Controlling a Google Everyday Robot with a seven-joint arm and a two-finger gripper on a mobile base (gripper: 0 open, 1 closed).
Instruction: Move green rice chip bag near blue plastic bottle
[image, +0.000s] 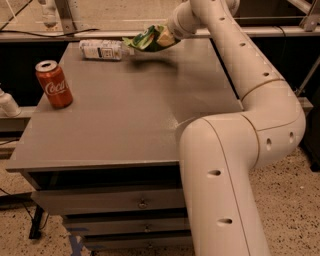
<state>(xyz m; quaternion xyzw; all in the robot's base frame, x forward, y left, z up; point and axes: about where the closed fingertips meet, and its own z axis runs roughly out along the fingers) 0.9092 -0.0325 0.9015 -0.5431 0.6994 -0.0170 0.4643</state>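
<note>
The green rice chip bag (149, 39), shiny green with tan chips pictured on it, hangs just above the far part of the grey table (125, 115), casting a shadow below it. My gripper (170, 34) is opening at the bag's right end, at the tip of the white arm that reaches in from the right. The blue plastic bottle (102, 50), clear with a white label, lies on its side at the table's far left. Its near end is close to the bag's left tip.
A red Coca-Cola can (54, 84) stands upright near the table's left edge. My white arm (250, 150) covers the table's right front corner. Drawers (120, 200) sit under the tabletop. A dark rail and cables run behind the table.
</note>
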